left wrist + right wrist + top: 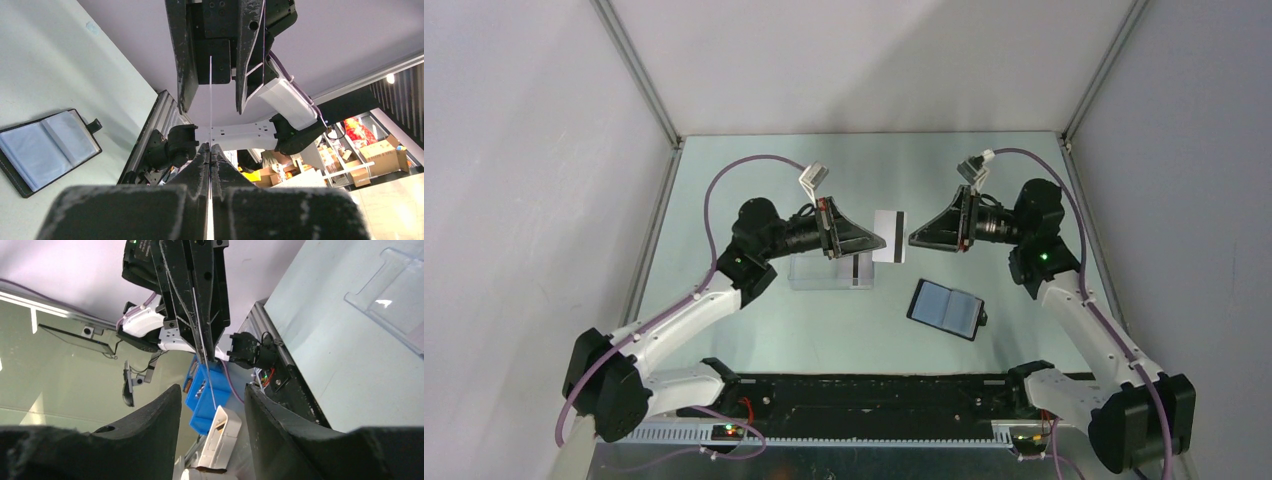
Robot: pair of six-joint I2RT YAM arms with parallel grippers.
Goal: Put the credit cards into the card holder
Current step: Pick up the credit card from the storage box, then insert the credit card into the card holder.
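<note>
A white credit card (889, 249) with a black stripe is held flat above the table, and my left gripper (876, 243) is shut on its left end. In the left wrist view the card (210, 100) shows as a thin white line running out of the closed fingers (200, 165). My right gripper (913, 238) faces it, open, and its fingers (167, 410) are just short of the card's (202, 347) free edge. The black card holder (945, 308) lies open on the table below, pale pockets up, also seen in the left wrist view (47, 147).
A clear plastic box (824, 272) stands on the table under the left gripper, with a dark-striped pale piece (856, 270) at its right end; the box also shows in the right wrist view (395, 295). The black base rail (874, 395) runs along the near edge.
</note>
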